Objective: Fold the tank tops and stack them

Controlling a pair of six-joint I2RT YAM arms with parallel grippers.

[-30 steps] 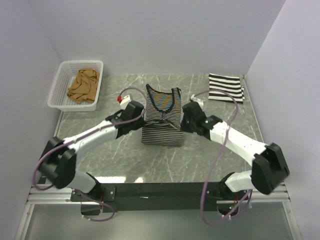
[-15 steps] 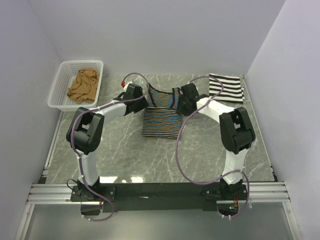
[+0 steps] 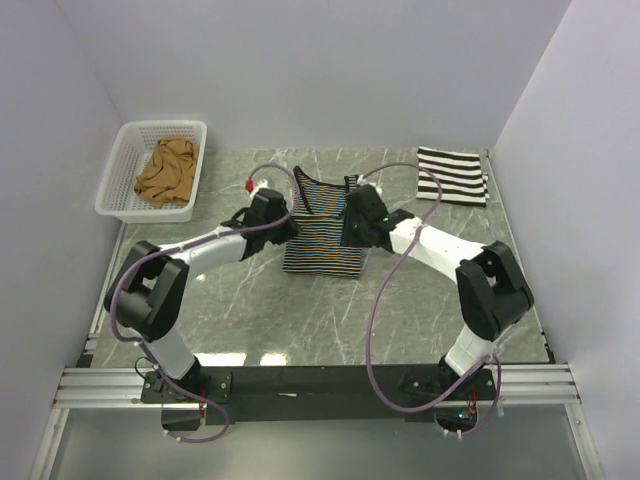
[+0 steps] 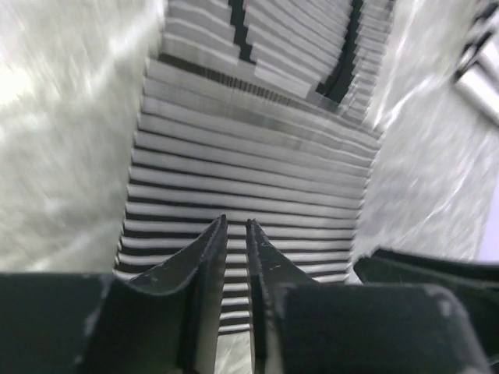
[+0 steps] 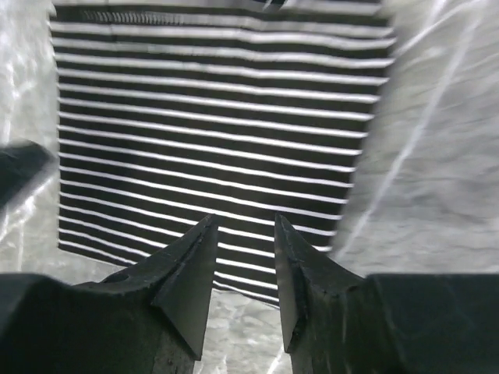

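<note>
The thin dark multicolour striped tank top [image 3: 322,238] lies flat at the table's middle, straps at the far end. My left gripper [image 3: 281,222] hovers at its left edge, and in the left wrist view [image 4: 235,222] its jaws stand a narrow gap apart, empty, over the stripes [image 4: 249,156]. My right gripper [image 3: 353,226] is over the top's right edge. In the right wrist view [image 5: 245,220] it is open and empty above the fabric [image 5: 210,117]. The black-and-white striped top [image 3: 452,176] lies folded at the back right. The tan-brown top [image 3: 167,172] is crumpled in the basket.
The white mesh basket [image 3: 126,142] stands at the back left corner. Purple cables loop over both arms. Grey walls close in the back and both sides of the marble table [image 3: 250,310].
Both grippers went to the far, strap end of the thin striped top and have come back towards its middle. The top's near edge now lies flat and a little farther back.
</note>
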